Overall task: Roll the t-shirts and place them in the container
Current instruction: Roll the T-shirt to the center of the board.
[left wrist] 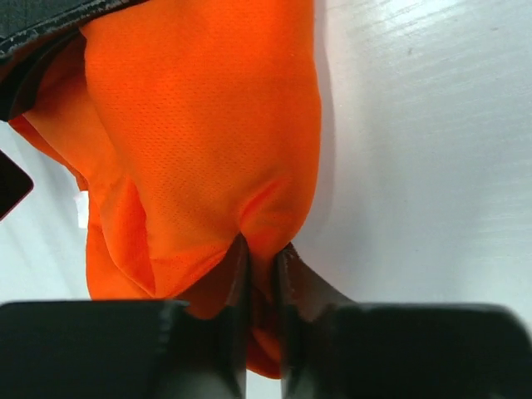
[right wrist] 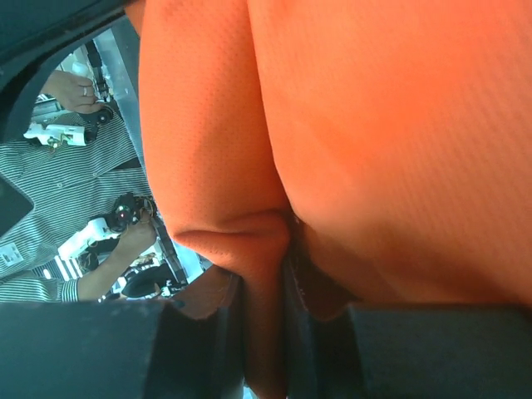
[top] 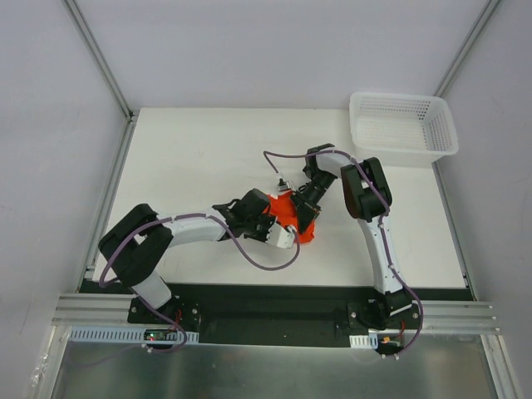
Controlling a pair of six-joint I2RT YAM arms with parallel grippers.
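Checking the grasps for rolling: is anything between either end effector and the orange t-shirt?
Nothing visible stands between them. The left end effector and the right end effector are each shut directly on a fold of the t-shirt.

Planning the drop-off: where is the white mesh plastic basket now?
Top view: the white mesh plastic basket sits at the table's far right corner, beyond the right arm.

No text, number or brand is legible in any view; a pale badge [right wrist: 10, 256] on a striped shirt [right wrist: 58, 179] (blurred, tiny) cannot be read.
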